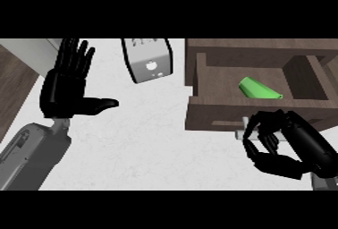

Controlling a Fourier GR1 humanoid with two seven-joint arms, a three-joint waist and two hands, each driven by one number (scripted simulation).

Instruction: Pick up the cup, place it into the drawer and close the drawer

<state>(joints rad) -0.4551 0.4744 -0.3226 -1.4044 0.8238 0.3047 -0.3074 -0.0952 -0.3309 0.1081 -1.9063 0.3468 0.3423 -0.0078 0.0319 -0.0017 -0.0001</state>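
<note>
Both hands differ — left hand [66, 91] fingers spread; right hand [287, 145] fingers curled at drawer [218, 117] handle.

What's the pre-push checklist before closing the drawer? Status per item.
1. Green cup inside drawer: ok, lying on its side in the open compartment.
2. Cup released: ok, neither hand touches it.
3. Right hand at the drawer front, by the pale handle: ok; fingers curled, contact with the handle cannot tell.
4. Drawer open and ready to push: ok, pulled out over the counter.
5. Left hand out of the way: ok, resting open at the view's left.
6. Grey appliance clear of the drawer's path: ok, it stands beside it, apart.
</note>
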